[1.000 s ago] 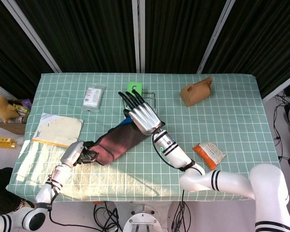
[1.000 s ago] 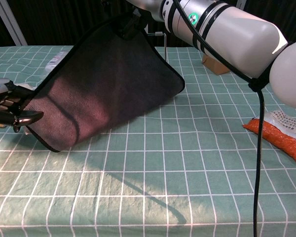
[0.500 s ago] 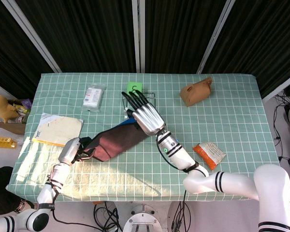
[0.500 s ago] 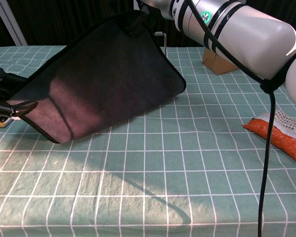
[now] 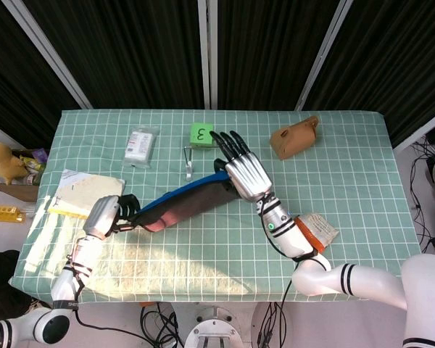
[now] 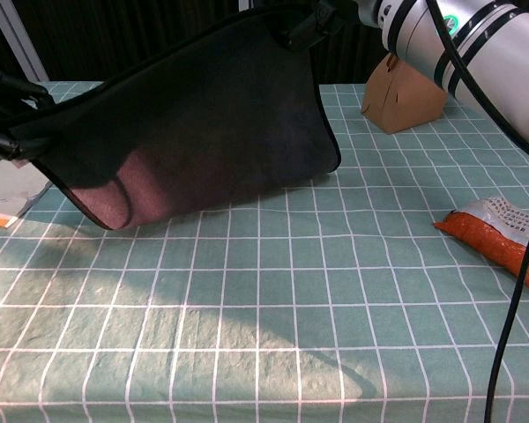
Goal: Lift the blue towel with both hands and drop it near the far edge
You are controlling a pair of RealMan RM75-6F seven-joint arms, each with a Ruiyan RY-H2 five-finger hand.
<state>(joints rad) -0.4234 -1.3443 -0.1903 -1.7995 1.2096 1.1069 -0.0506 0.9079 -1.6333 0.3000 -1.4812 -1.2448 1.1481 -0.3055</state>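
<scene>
The towel [image 5: 185,204] hangs stretched between my two hands over the middle of the table; it looks dark maroon with a blue upper edge. In the chest view the towel [image 6: 203,123] fills the upper left as a dark sheet, its lower edge above its shadow on the green checked tablecloth [image 6: 335,291]. My right hand [image 5: 245,171] holds the far-right corner, its fingers pointing to the far edge. My right hand [image 6: 322,13] shows at the top of the chest view. My left hand [image 5: 106,216] grips the near-left corner; the chest view shows only dark fingers of my left hand [image 6: 2,88] at its left border.
A brown paper box [image 5: 294,138] stands at the far right. An orange packet [image 5: 315,230] lies beside my right forearm. A white packet [image 5: 140,143], a green number card [image 5: 201,133] and a small metal piece [image 5: 188,164] lie toward the far edge. Papers [image 5: 81,193] lie at the left.
Both hands have risen, my right hand moving to the right and my left toward the far edge. The towel has gone up with them and hangs higher, more taut.
</scene>
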